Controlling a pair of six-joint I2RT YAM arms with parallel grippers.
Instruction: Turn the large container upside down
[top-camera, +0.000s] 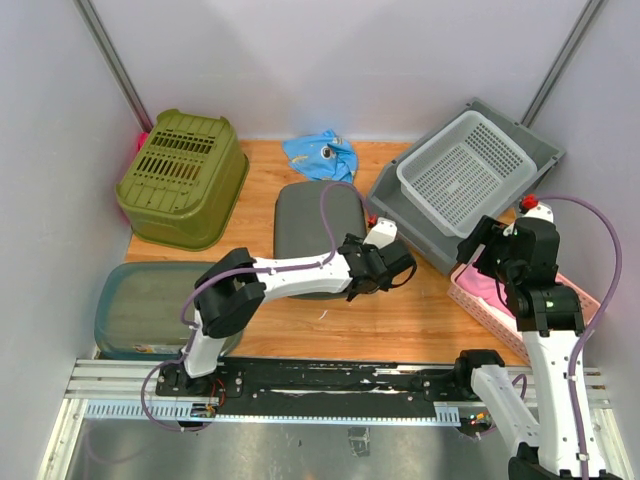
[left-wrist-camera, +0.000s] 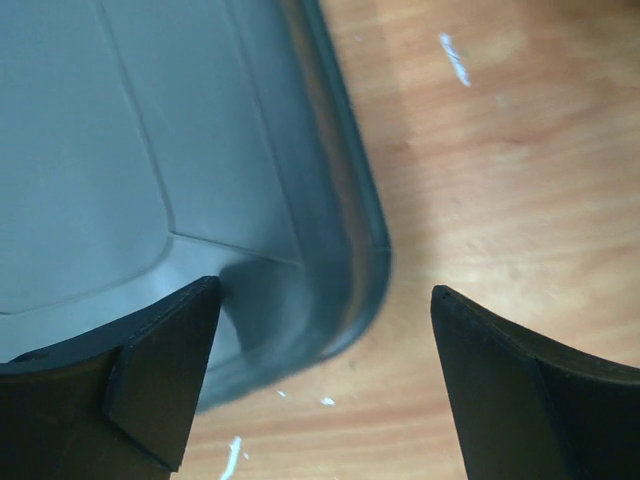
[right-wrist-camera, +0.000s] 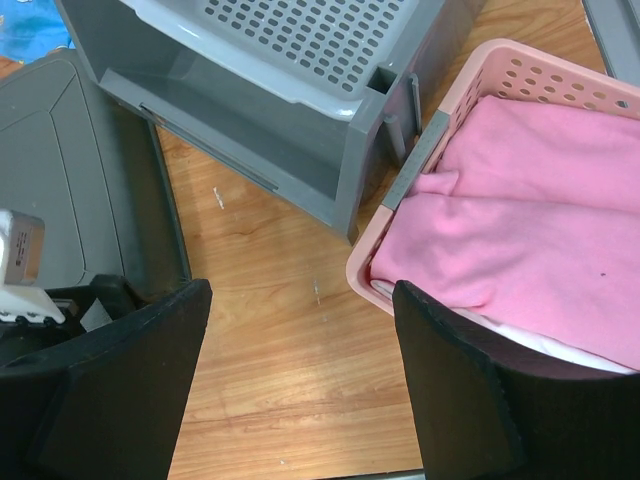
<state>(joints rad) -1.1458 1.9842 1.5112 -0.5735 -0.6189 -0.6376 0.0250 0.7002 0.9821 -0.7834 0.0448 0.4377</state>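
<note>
Eyes on the middle of the bench (top-camera: 400, 320): the large container (top-camera: 310, 225), the dark grey one, sits there between the upturned olive basket (top-camera: 180, 180) at the back left and the grey crate (top-camera: 395, 200) on the right. Its upper face is flat and closed, with a shallow raised panel and a rounded lip running down to the wood. No hollow is showing, so I'd say it is resting base-up, though from where I stand it could just as well be a lid.

The left claw (left-wrist-camera: 325, 290) is spread wide over the container's near right corner, one finger above the grey face and the other above bare wood, and it is gripping nothing. If that is the base on top, the flip is done and all that is left is to draw the arm clear. If it is a lid, the whole turn lies ahead, and this corner is where the grip would start.

The right claw (right-wrist-camera: 300, 295) is out of it, hanging agape and empty over the bench between the crate and the pink basket (right-wrist-camera: 520, 70) with its pink cloth.

As for brands and lettering, there is nothing I can read on any tub, basket or arm.
</note>
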